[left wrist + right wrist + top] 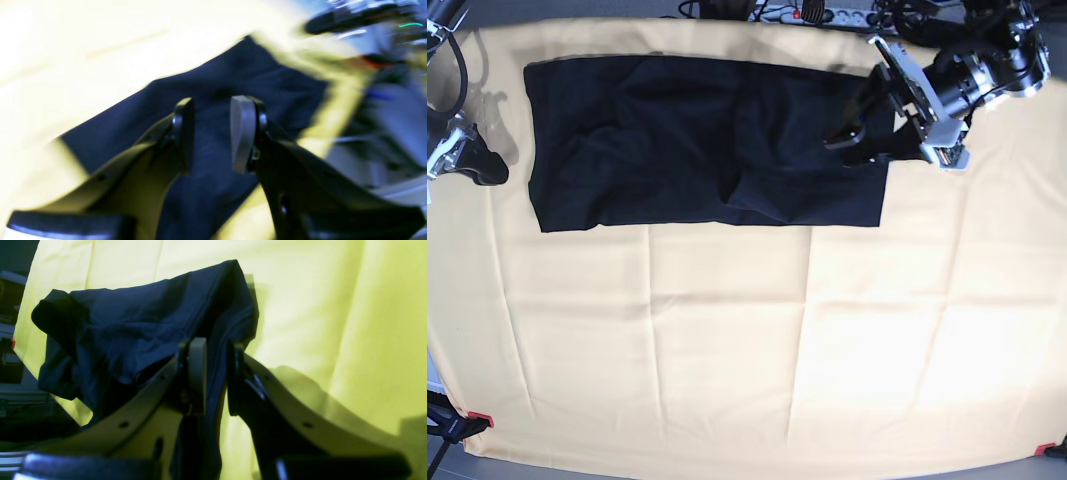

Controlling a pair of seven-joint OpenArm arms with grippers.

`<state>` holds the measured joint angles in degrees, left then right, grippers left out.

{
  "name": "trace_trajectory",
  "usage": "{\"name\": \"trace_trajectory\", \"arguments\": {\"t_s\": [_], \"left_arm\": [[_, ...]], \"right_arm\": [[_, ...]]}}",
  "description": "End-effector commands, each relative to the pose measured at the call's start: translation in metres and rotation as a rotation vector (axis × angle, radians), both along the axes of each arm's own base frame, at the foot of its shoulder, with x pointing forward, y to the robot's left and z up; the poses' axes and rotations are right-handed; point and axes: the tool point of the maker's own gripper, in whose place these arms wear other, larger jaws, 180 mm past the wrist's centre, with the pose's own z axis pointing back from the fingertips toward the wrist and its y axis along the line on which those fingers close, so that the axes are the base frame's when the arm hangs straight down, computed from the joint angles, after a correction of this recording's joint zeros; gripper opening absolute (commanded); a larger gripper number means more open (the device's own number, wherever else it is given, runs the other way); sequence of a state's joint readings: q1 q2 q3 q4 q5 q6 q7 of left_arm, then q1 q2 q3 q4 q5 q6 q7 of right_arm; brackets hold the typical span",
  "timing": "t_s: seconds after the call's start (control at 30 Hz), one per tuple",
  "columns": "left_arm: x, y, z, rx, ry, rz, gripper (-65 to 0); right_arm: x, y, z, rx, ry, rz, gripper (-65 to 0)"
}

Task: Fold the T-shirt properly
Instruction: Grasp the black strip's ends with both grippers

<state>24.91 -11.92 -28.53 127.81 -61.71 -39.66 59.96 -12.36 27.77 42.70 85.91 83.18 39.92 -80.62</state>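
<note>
The black T-shirt (677,140) lies as a long flat band across the back of the pale yellow cloth (727,350). My left gripper (852,145) hovers over the shirt's right end. In the blurred left wrist view it (212,101) is open, with the shirt (233,76) showing beyond the gap. My right gripper (215,343) is partly open and empty, high above the yellow cloth (333,306). In the base view this gripper (489,172) is at the far left, beside the shirt's left edge.
A power strip and cables (817,12) lie past the cloth's back edge. Red markers sit at the front corners (479,418) (1045,450). The yellow cloth stretches creased from the shirt to the table's front edge.
</note>
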Motion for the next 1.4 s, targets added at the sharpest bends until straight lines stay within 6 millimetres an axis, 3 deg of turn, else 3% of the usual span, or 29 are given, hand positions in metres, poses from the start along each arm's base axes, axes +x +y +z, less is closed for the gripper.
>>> {"name": "trace_trajectory", "arguments": {"t_s": [0.0,0.37,0.43,0.5,0.57,0.73,1.1,1.37], "left_arm": [[0.003,0.0,0.008,-0.018,-0.035,0.001,-45.4],[0.007,-0.014,-0.058,0.166,0.05,-0.009,-45.4],[0.008,-0.013,-0.073,0.199,0.093,0.014,-45.4],[0.008,-0.011,-0.082,0.24,0.116,0.032,-45.4],[0.011,-0.005,-0.085,0.26,0.129,0.067,-45.4],[0.015,0.003,-0.09,0.288,0.146,0.114,-45.3],[0.014,0.003,-0.09,0.286,0.149,0.111,-45.3],[0.014,0.002,-0.089,0.28,0.148,0.111,-45.4]], "right_arm": [[0.008,-0.005,0.017,-0.008,-0.058,-0.001,-51.3],[0.01,-0.006,0.019,-0.014,-0.061,0.004,-51.0],[0.01,-0.006,0.019,-0.014,-0.06,0.004,-44.4],[0.009,-0.006,0.018,-0.013,-0.057,0.004,-32.0],[0.002,-0.008,0.01,-0.032,-0.021,0.002,-23.7],[-0.013,-0.02,-0.021,-0.131,0.067,-0.052,-22.9],[-0.013,0.026,-0.078,-0.189,0.161,-0.01,-22.9],[-0.03,0.043,-0.096,-0.174,0.242,0.02,-22.9]]}}
